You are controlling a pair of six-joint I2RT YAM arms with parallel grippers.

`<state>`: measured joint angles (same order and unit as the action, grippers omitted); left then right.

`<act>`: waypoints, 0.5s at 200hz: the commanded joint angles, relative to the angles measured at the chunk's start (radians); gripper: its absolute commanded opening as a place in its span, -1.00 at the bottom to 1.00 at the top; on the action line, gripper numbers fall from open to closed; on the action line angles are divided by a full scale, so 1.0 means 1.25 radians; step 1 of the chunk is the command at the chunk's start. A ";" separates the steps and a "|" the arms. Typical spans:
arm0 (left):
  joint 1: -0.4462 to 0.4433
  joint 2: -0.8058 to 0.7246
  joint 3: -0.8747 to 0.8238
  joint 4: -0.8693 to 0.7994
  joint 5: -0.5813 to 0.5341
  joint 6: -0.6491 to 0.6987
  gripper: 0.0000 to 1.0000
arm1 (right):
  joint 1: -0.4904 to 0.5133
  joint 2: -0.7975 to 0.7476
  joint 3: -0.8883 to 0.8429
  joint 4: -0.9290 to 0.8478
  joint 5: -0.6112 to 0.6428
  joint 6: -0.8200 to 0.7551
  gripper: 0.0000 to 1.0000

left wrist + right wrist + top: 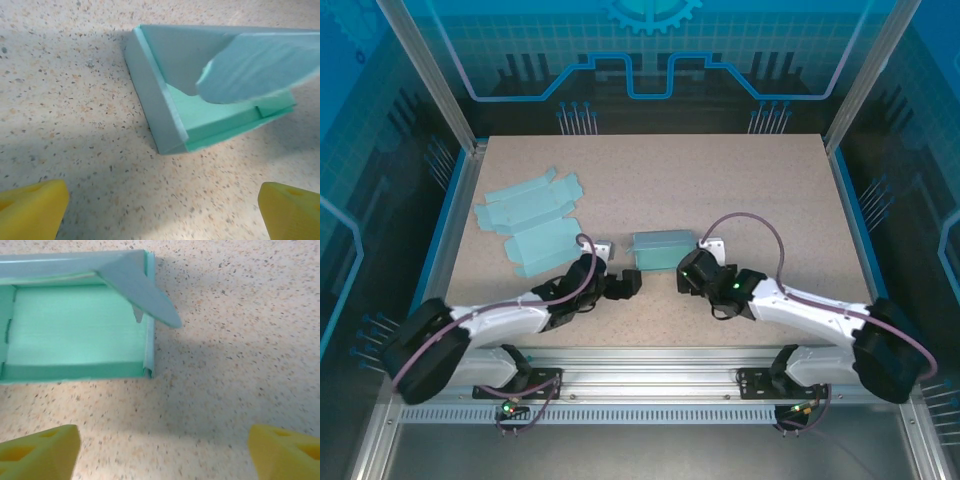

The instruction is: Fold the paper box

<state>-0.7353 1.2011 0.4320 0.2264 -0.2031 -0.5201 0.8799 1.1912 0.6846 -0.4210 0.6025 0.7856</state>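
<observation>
We see the paper box (663, 250) at frame centre on the table (740, 180), between the 2 grippers and touching neither. Left gripper (625, 284) sits just left of it, fingers spread wide, nothing held. Right gripper (688, 272) sits at its lower-right corner, also spread wide and empty. Wrist views: box interior exposed, 1 flap hanging over it. Flat teal blanks (530, 220) lie upper left, well apart.

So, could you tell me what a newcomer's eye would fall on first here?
The teal paper box at the middle of the table, lid flap raised, sits between the left gripper and right gripper, jaws open and clear of it. Flat teal blanks lie on the left side.
</observation>
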 commanded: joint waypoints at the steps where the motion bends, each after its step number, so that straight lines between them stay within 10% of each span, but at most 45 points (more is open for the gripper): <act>1: -0.005 -0.138 0.003 -0.147 0.024 -0.004 0.98 | 0.031 -0.106 -0.011 -0.134 0.049 0.038 1.00; 43: -0.004 -0.312 0.079 -0.230 -0.066 0.067 0.98 | 0.008 -0.287 0.023 -0.166 0.009 -0.033 1.00; 100: 0.098 -0.095 0.298 -0.258 -0.069 0.121 0.98 | -0.158 -0.150 0.216 -0.214 -0.082 -0.154 1.00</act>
<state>-0.6720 0.9699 0.7029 -0.0490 -0.2958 -0.4156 0.7639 0.9226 0.8639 -0.6445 0.5636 0.6765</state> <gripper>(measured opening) 0.988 0.997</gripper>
